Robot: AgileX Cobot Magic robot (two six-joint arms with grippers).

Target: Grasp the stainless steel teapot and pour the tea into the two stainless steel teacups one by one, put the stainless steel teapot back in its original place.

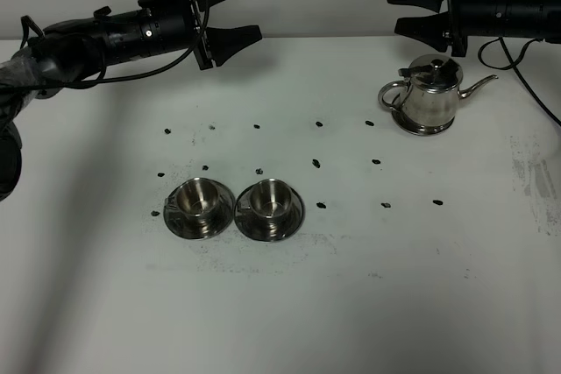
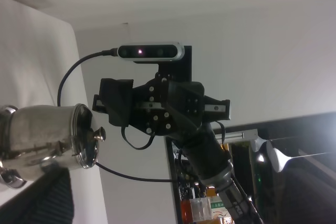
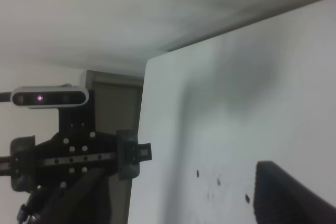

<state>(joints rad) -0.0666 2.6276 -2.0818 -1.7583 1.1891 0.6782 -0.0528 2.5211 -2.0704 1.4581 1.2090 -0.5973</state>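
Note:
The stainless steel teapot (image 1: 429,94) stands upright at the back right of the white table, lid on, spout pointing right. In the left wrist view the teapot (image 2: 47,139) shows side-on. The tea is hidden. The two stainless steel teacups (image 1: 200,199) (image 1: 270,199) sit side by side on saucers at the front left of centre, and both look empty. My left gripper (image 1: 235,13) hovers open over the back left edge, far from the cups. Just left of and above the teapot, my right gripper (image 1: 408,10) hangs open, holding nothing.
Small dark marks (image 1: 316,163) dot the table (image 1: 368,304) in rows between the teapot and the cups. A cable (image 1: 526,85) trails off the right arm near the teapot's spout. The table's back edge lies under both grippers.

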